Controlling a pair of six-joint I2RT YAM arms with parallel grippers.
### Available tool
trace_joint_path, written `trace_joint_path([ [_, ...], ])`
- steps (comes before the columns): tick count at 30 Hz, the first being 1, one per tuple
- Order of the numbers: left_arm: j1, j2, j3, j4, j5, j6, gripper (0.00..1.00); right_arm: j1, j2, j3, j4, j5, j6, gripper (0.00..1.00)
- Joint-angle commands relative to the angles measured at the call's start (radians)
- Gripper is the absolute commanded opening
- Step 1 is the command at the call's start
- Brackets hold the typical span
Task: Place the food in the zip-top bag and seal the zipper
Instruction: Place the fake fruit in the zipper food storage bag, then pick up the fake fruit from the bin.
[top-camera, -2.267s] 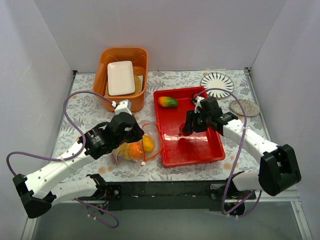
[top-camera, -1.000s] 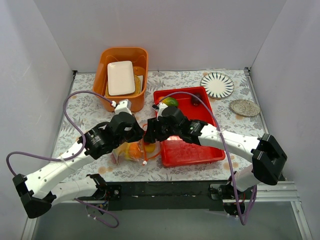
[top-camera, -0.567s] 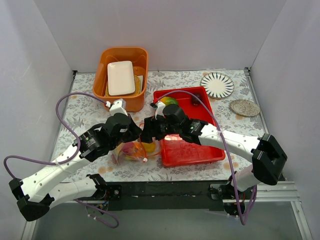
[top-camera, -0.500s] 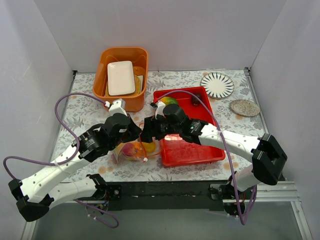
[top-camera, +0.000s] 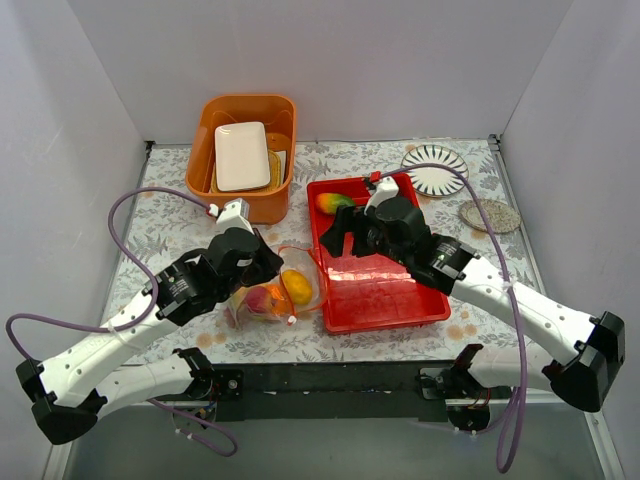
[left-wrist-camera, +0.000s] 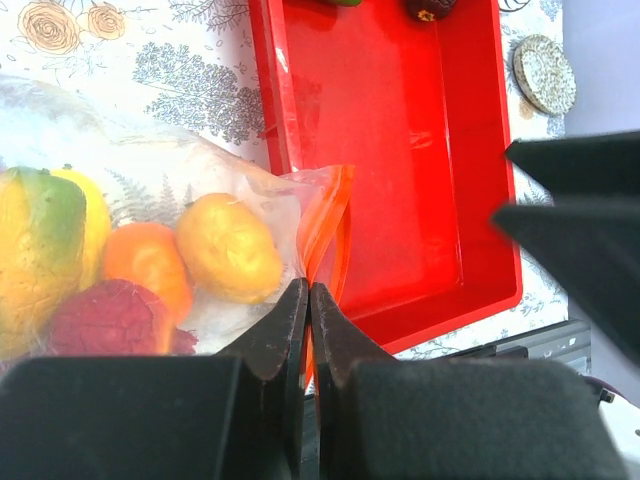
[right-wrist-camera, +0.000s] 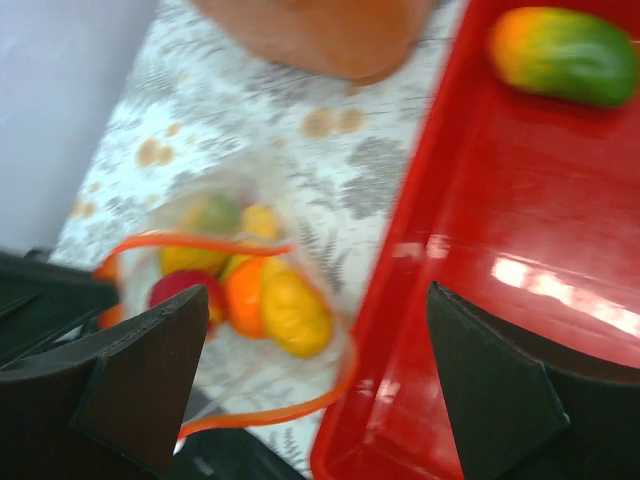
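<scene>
left pincer (left-wrist-camera: 306, 300) is pinched together on the bag (left-wrist-camera: 160, 170), right on its zipper (left-wrist-camera: 330, 225), just left of the tray (left-wrist-camera: 400, 150), with the bag lying on the desk (top-camera: 180, 200) and its mouth gaping toward the tray's rim

the bag looks like thin crinkly film, light, floppy and slippery, so i'd grip the stiffer zipper strip and not the loose wall

right pincer (right-wrist-camera: 315, 330) hangs over the tray's left side, fingers wide apart, nothing in them

count time: inside the bag, left of the tray, five pieces: one bagged mango (left-wrist-camera: 40, 235), one orange (left-wrist-camera: 148, 272), two yellow pieces (left-wrist-camera: 230, 245), one round red fruit

at the tray's far end, two to go: one loose mango (right-wrist-camera: 563, 55) and one dark ball (left-wrist-camera: 430, 7)

both look like light, hard, smooth toys, apt to roll or squirt out of a shallow pinch, so take the loose mango across its narrow middle and the dark ball across its widest part

one bag, one tray, seven foods in all, zipper not yet sealed
</scene>
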Motion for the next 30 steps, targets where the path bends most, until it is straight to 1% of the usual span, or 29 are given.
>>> trace_joint_path([
  [1, 0.0, -0.001, 0.006, 0.032, -0.007, 0.003, 0.0, -0.126, 0.012, 0.005, -0.161, 0.15, -0.062, 0.96],
  [4, -0.002, 0.01, 0.008, 0.033, -0.002, 0.009, 0.0, -0.2, 0.076, 0.064, -0.233, 0.137, -0.102, 0.95],
  [5, 0.0, 0.01, 0.009, 0.033, -0.001, 0.009, 0.0, -0.249, 0.124, 0.083, -0.254, 0.141, -0.11, 0.93],
  [7, -0.002, 0.008, 0.006, 0.038, -0.001, 0.011, 0.0, -0.306, 0.206, 0.136, -0.28, 0.144, -0.154, 0.93],
  [10, -0.002, 0.007, 0.003, 0.039, -0.001, 0.009, 0.0, -0.356, 0.302, 0.239, -0.313, 0.128, -0.217, 0.91],
  [11, 0.0, 0.007, 0.004, 0.039, -0.002, 0.009, 0.0, -0.364, 0.363, 0.273, -0.322, 0.128, -0.231, 0.91],
  [13, -0.002, 0.007, 0.001, 0.047, -0.001, 0.008, 0.0, -0.386, 0.42, 0.368, -0.319, 0.162, -0.261, 0.91],
  [16, 0.0, 0.015, 0.003, 0.053, 0.013, 0.011, 0.0, -0.418, 0.573, 0.503, -0.331, 0.187, -0.297, 0.91],
  [18, -0.002, 0.015, 0.003, 0.053, 0.016, 0.009, 0.0, -0.435, 0.641, 0.566, -0.349, 0.196, -0.303, 0.89],
  [19, -0.002, 0.015, -0.002, 0.053, 0.019, 0.006, 0.0, -0.448, 0.703, 0.618, -0.359, 0.196, -0.305, 0.86],
  [20, -0.002, 0.012, -0.002, 0.052, 0.019, 0.006, 0.0, -0.455, 0.731, 0.644, -0.366, 0.197, -0.305, 0.84],
  [22, 0.0, 0.007, -0.005, 0.052, 0.019, 0.003, 0.0, -0.465, 0.791, 0.678, -0.374, 0.212, -0.306, 0.81],
  [27, 0.0, 0.002, 0.001, 0.039, 0.001, 0.005, 0.0, -0.487, 0.831, 0.667, -0.299, 0.226, -0.323, 0.81],
  [30, 0.0, 0.004, -0.003, 0.036, -0.004, 0.005, 0.0, -0.498, 0.868, 0.681, -0.297, 0.242, -0.341, 0.81],
])
